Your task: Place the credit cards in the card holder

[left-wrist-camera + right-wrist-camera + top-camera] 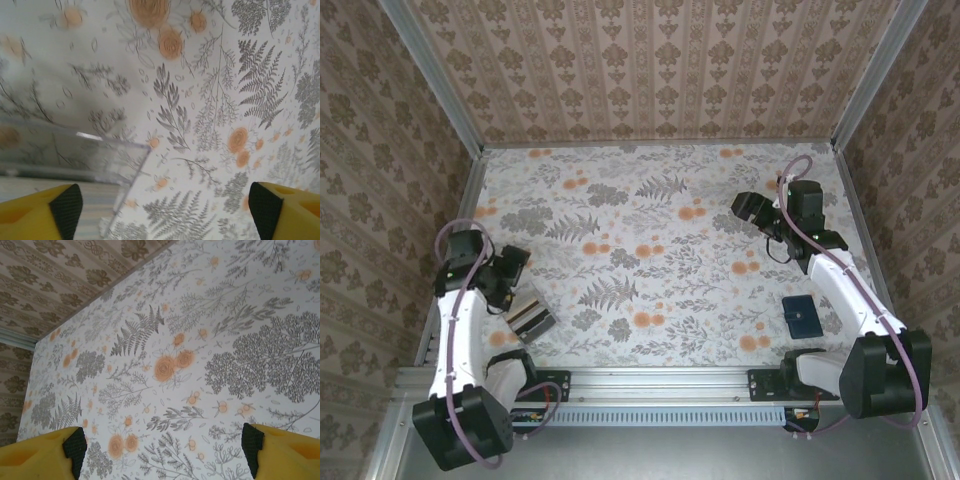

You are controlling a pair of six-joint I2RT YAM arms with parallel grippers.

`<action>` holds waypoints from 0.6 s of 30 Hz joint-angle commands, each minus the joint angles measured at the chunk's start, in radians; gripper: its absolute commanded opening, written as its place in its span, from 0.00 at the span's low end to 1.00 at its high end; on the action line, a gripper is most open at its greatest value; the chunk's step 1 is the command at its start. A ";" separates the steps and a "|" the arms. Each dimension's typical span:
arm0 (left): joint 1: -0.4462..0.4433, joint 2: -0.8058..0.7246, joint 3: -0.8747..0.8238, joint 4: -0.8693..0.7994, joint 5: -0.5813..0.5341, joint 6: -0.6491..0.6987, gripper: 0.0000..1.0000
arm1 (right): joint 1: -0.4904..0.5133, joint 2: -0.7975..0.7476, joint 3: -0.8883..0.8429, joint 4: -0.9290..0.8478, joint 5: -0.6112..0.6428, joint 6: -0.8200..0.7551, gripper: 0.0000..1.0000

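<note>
Two robot arms stand at one table. One clear plastic card holder (544,326) sits just beside the left gripper (508,268). Thin whitish and dark credit cards (525,310) show at it as stripes, too tight to count. One dark blue flat rectangle (801,315) lies near the right arm, and its pale mark is too small to read. The left gripper and the right gripper (752,208) both have their fingers wide apart and hold nothing. The table (650,200) has grey ferns and orange flowers on it. The walls (650,60) are tan with a pattern.
</note>
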 commanded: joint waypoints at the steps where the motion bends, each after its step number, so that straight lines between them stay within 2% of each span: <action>1: -0.097 0.033 0.031 -0.006 -0.123 -0.205 0.86 | 0.005 0.011 0.033 -0.071 -0.019 0.021 0.84; 6: -0.211 0.172 0.067 0.008 -0.186 -0.197 0.84 | 0.005 0.028 0.069 -0.135 -0.055 -0.004 0.83; 11: -0.249 0.328 0.168 -0.023 -0.189 -0.031 0.78 | 0.004 -0.002 0.061 -0.164 -0.057 -0.028 0.81; 15: -0.274 0.377 0.196 -0.038 -0.205 0.042 0.70 | 0.004 -0.040 0.045 -0.176 -0.029 -0.024 0.81; 18: -0.276 0.388 0.201 -0.046 -0.223 0.080 0.68 | 0.004 -0.063 0.025 -0.153 -0.006 -0.001 0.79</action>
